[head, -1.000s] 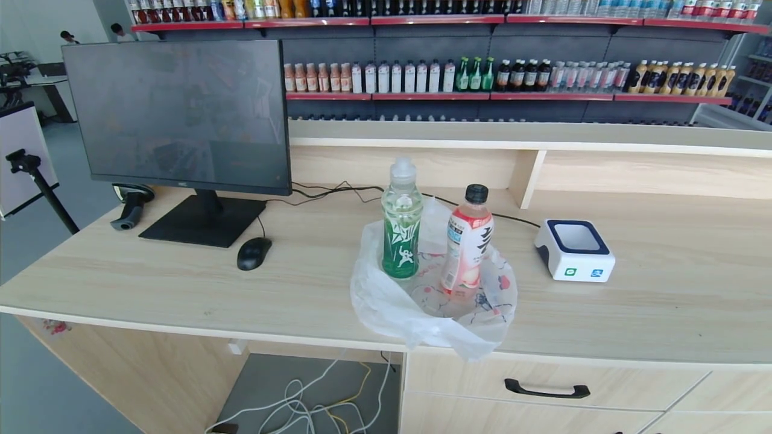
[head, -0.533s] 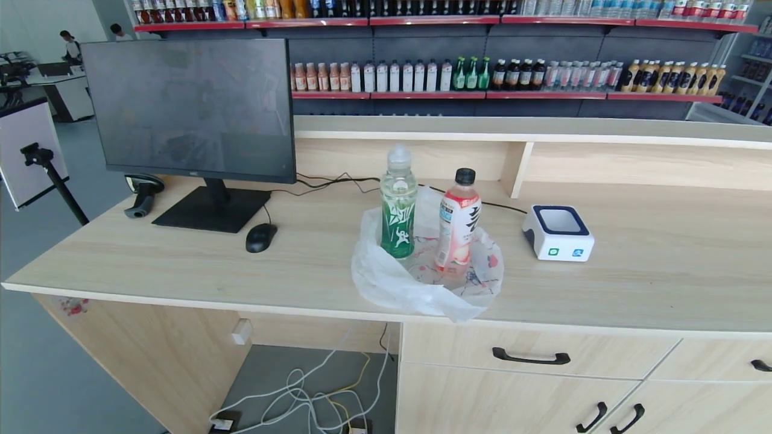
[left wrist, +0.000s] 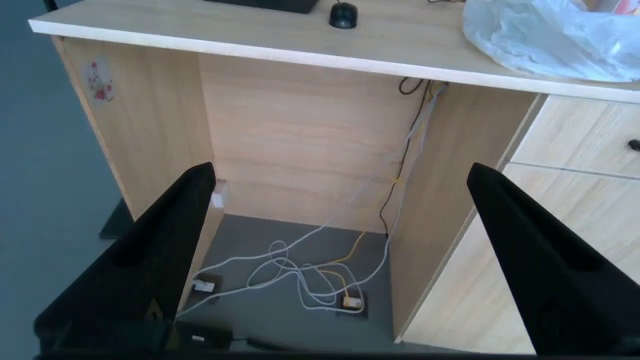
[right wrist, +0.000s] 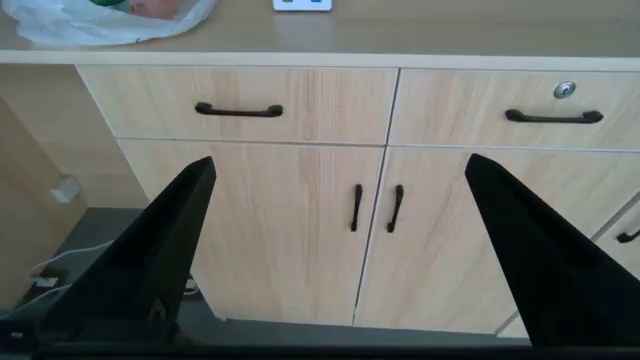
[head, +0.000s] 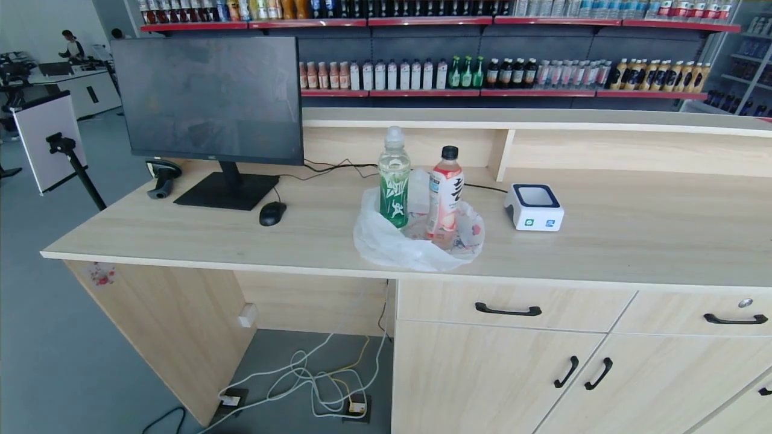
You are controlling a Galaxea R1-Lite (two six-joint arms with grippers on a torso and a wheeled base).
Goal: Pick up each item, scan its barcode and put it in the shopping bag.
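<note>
Our left gripper (left wrist: 340, 167) hung with its fingers spread wide and nothing between them, low before the open knee space of the counter (head: 633, 235). Our right gripper (right wrist: 338, 160) was equally wide and empty, low before the drawers. Both items were well above and beyond either gripper. The green bottle (head: 394, 181) and the pink bottle (head: 445, 193) stood upright side by side inside the bag (head: 398, 250), which lay up and to the right of the left gripper and up and to the left of the right one. The scanner (head: 534, 208) sat above and ahead of the right gripper, near the bag. We saw no item outside the bag, so we judged the packing done and the step in hand to be standing clear. To do that well, we thought it best to hold both arms below the counter edge, since the bag's loose lip lay near that edge and an upward brush could drag it and topple the tall bottles. The right gripper needed room from the drawer handle (right wrist: 238, 110) ahead of it, and the left from the cables (left wrist: 300, 280) below and ahead.
</note>
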